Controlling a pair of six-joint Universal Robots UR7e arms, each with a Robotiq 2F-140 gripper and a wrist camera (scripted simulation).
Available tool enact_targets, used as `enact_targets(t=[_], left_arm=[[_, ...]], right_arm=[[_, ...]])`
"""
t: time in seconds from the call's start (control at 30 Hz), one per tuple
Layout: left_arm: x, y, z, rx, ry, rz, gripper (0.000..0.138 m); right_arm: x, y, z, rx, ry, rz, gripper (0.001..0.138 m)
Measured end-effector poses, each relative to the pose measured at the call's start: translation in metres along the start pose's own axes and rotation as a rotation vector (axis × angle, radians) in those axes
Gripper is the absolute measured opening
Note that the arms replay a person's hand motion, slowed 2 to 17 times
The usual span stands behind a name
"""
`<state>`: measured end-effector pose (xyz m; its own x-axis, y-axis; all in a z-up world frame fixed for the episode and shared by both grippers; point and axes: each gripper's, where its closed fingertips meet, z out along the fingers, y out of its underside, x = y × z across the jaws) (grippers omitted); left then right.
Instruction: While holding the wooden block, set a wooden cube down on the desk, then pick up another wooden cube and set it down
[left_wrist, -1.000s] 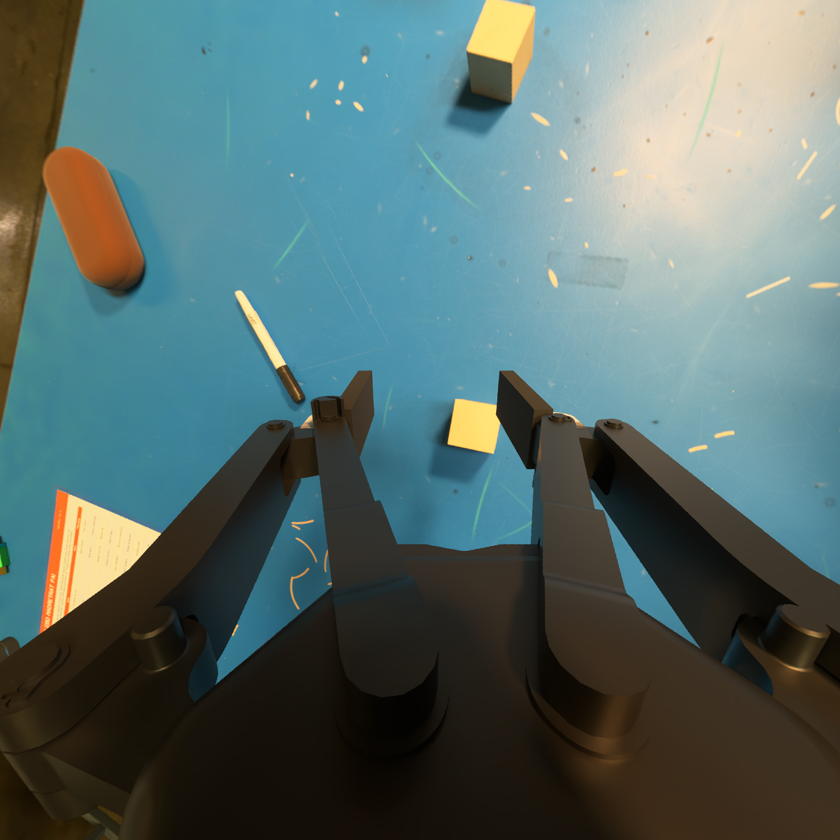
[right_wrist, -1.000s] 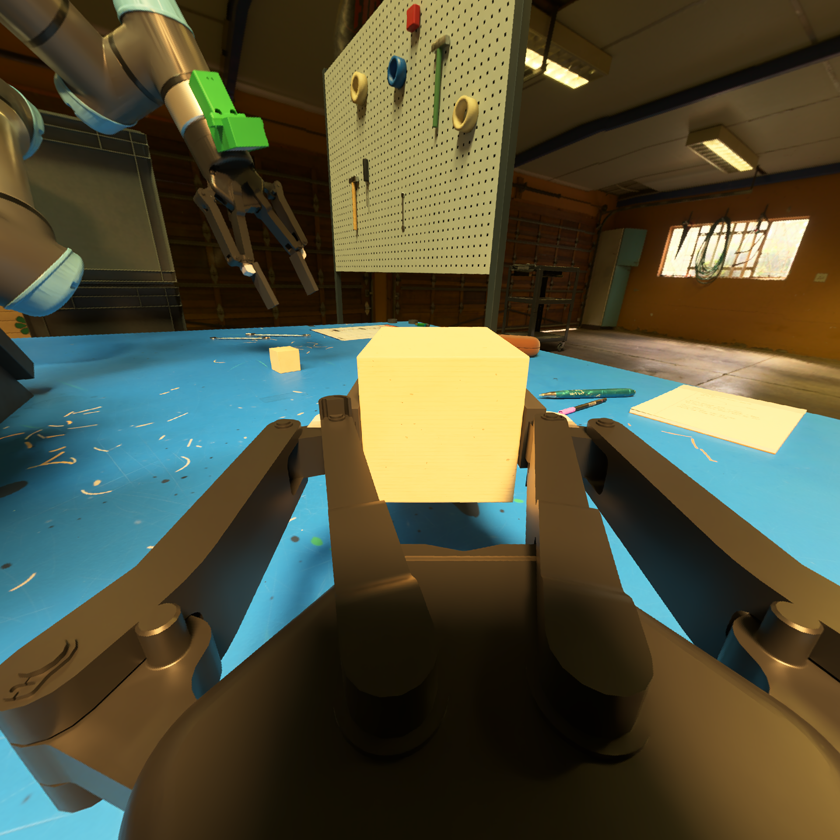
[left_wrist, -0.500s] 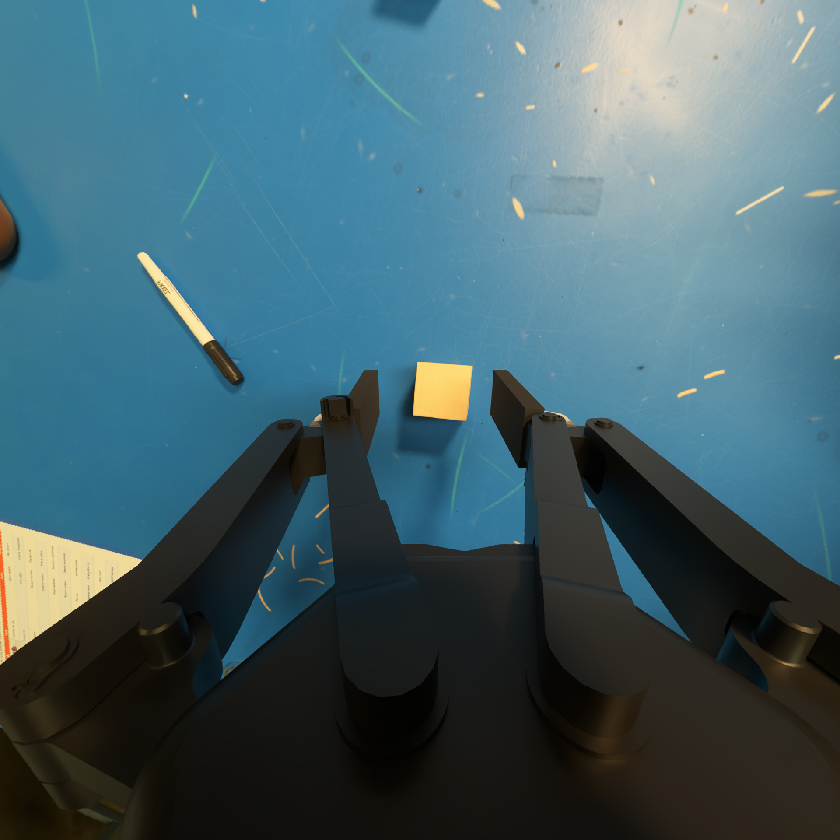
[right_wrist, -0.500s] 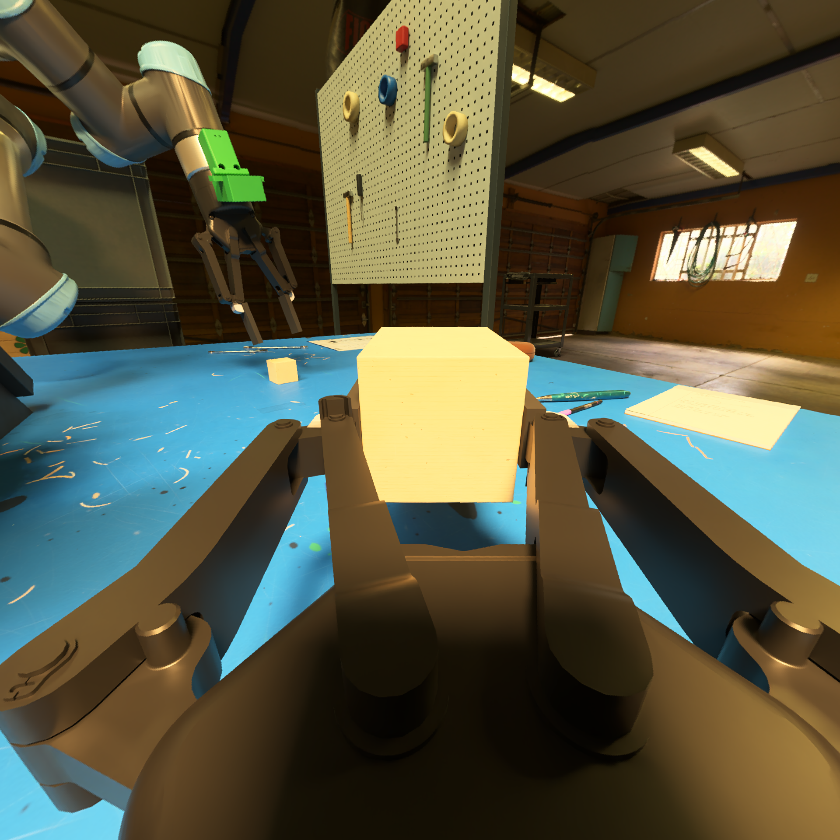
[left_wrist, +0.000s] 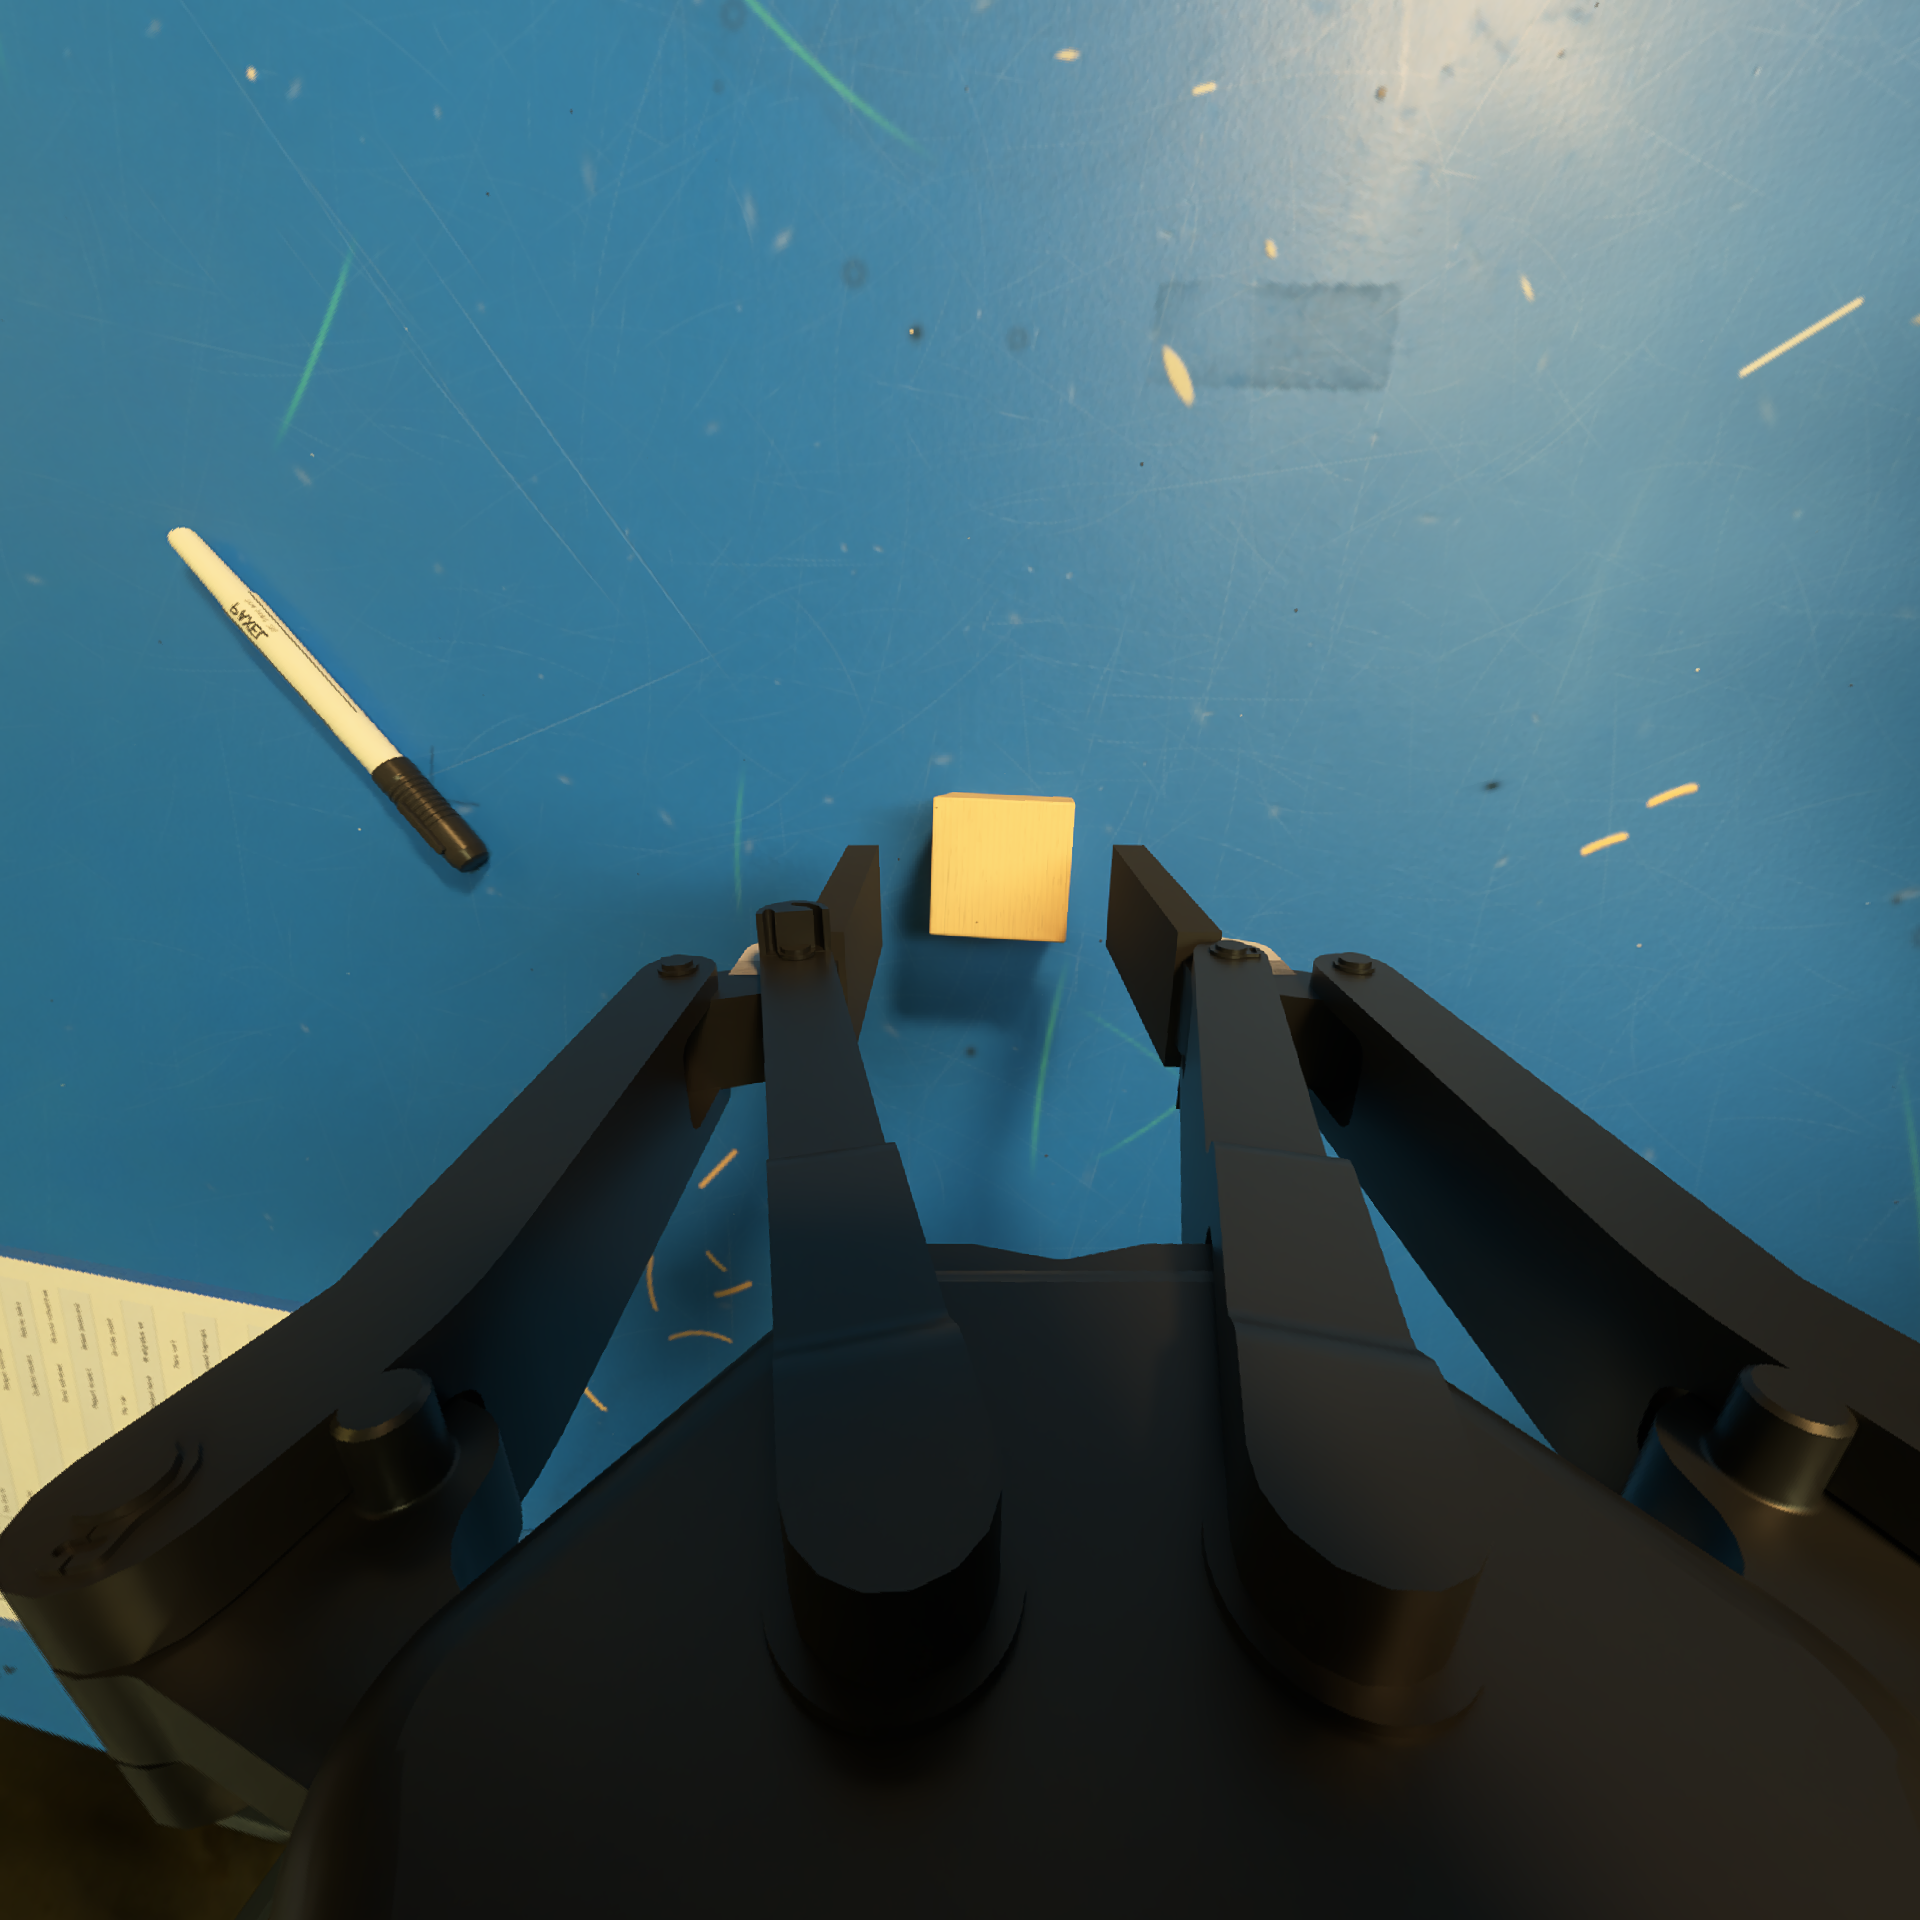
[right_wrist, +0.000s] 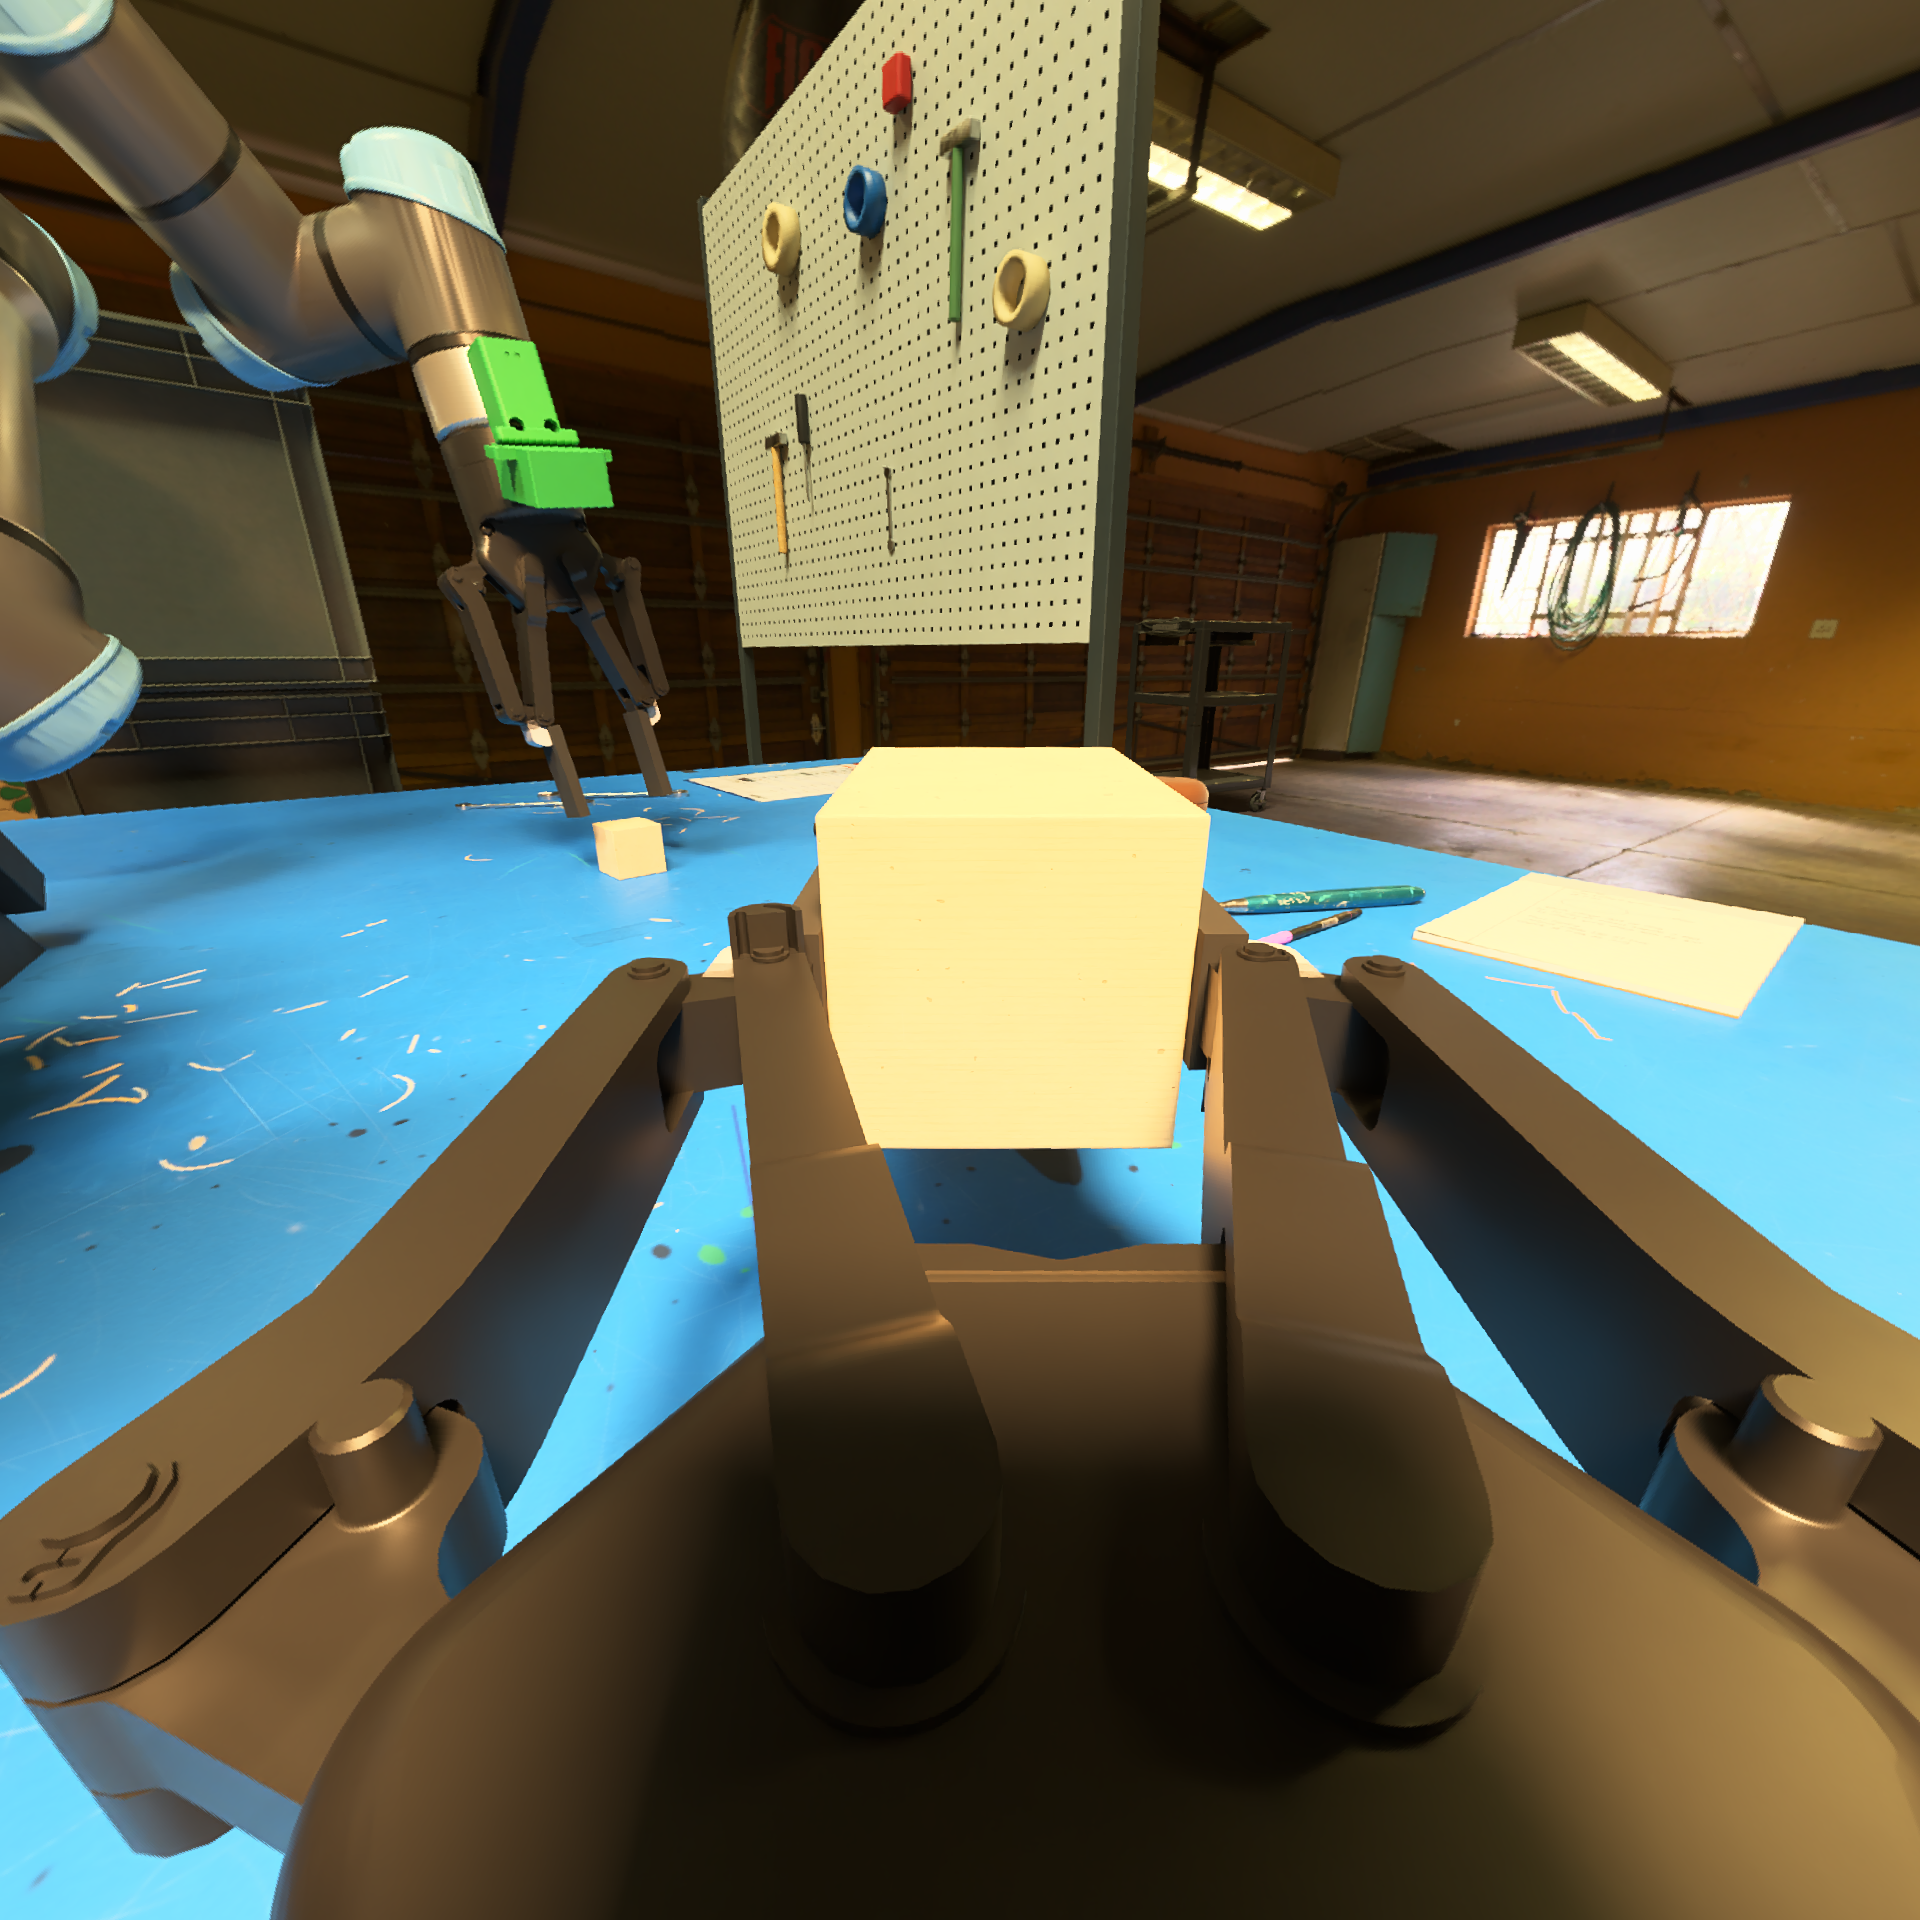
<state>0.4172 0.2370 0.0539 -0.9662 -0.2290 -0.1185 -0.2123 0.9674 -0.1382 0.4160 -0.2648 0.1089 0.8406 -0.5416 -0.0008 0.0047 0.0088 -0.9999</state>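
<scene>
Blue and scratched, the desk (right_wrist: 312, 1039) fills a workshop whose far side holds a grey pegboard (right_wrist: 914, 343) hung with tools. On the right of the desk lies a pale notepad (right_wrist: 1610, 935), with a green pen (right_wrist: 1320, 897) nearer the middle. The right gripper (right_wrist: 1003, 997) is pinched on the wooden block (right_wrist: 1003, 945), holding it clear of the desk. The left gripper (left_wrist: 995, 899) hangs above the far left of the desk, fingers spread, not touching the wooden cube (left_wrist: 1000, 868) that sits on the desk beneath the gap. A white marker (left_wrist: 322, 696) lies well to the cube's left.
</scene>
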Motion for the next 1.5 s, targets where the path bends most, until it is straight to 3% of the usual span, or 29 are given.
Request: enact_targets(t=[0.83,1.17,1.5], left_arm=[[-0.001,-0.002,0.017,-0.033,0.04,0.031,0.052],[0.003,-0.002,0.024,-0.064,0.068,0.031,0.039],[0.002,0.0,0.016,-0.095,0.079,-0.015,0.039]], right_arm=[[0.001,0.001,0.001,-0.006,-0.002,0.008,0.068],[0.0,0.001,0.002,-0.01,-0.003,-0.001,0.068],[0.0,0.001,0.001,-0.008,-0.004,-0.002,0.068]])
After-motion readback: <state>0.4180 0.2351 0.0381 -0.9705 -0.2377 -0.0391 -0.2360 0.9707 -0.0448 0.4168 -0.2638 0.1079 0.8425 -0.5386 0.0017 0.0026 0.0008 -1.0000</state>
